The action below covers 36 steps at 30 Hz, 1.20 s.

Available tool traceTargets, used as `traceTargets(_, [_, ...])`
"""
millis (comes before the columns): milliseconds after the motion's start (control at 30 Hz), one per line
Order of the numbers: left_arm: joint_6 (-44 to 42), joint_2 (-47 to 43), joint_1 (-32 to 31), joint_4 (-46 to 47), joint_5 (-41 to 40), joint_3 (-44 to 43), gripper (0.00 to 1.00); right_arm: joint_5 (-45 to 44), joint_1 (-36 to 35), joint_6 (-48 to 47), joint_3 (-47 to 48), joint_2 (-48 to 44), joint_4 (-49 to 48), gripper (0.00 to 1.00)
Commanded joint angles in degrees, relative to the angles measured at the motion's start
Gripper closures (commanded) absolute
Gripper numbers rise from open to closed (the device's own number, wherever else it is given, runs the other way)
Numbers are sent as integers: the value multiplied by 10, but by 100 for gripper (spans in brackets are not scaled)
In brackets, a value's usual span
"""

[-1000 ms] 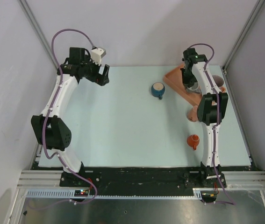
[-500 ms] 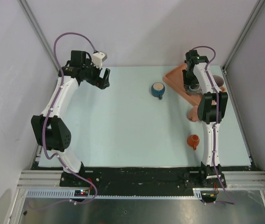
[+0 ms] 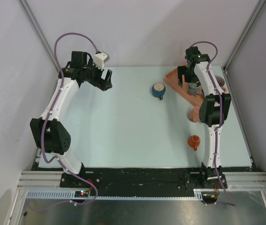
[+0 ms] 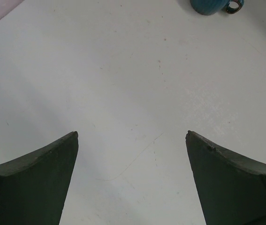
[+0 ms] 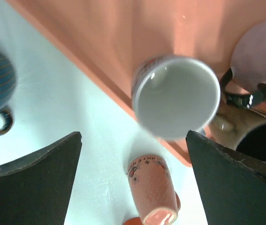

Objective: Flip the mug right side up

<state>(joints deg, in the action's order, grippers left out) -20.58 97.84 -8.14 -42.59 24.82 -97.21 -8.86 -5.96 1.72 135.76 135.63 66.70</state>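
Note:
A white mug [image 5: 177, 96] stands on the orange tray [image 5: 123, 37] with its open mouth facing up at the right wrist camera. In the top view this mug [image 3: 194, 87] is mostly hidden under the right arm. My right gripper [image 5: 133, 135] hangs above it, open, its fingers apart on either side and nothing between them. Over the far right of the table, the right gripper [image 3: 189, 80] sits above the tray [image 3: 174, 77]. My left gripper [image 3: 105, 79] is open over bare table at the far left, and the left gripper [image 4: 132, 136] holds nothing.
A blue mug [image 3: 158, 90] stands upright left of the tray. A pink mug [image 5: 151, 190] stands upside down on the table just off the tray's corner. A small orange mug [image 3: 194, 141] sits nearer the arms. A purple mug [image 5: 259, 56] and a dark mug [image 5: 259, 143] share the tray.
My right gripper went from shut to open, letting go of the white mug on the tray. The left gripper drifted slightly.

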Motion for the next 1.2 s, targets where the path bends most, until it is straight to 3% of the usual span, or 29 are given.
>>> traceTargets(0, [-7,-49,-2,8,21,16,0,-49,-62,-8,-65,-140,-83,1])
traceTargets(167, [-3,-64,1,8,20,43,0,-18,-136,-6,-208,-197,-192,1])
traceTargets(233, [5,-70,3,8,19,54,0,2,-159,9,-233,-184,-216,5])
traceTargets(267, [11,-72,6,8,18,57,0,7,-167,14,-237,-169,-221,13])
traceTargets(367, [46,-75,18,9,9,62,0,-6,-186,38,-198,-113,-199,26])
traceTargets(500, [75,-83,28,8,-9,68,0,-38,-199,57,-147,-48,-163,28])
traceTargets(700, [89,-86,30,8,0,75,0,-64,-191,87,-146,-15,-168,29])
traceTargets(900, [90,-85,30,9,4,74,0,-15,-175,71,-128,16,-202,46])
traceTargets(1033, [86,-87,30,8,0,74,0,2,-166,70,-100,39,-188,66])
traceTargets(1167, [80,-91,35,8,2,67,0,23,-150,78,-80,49,-171,68])
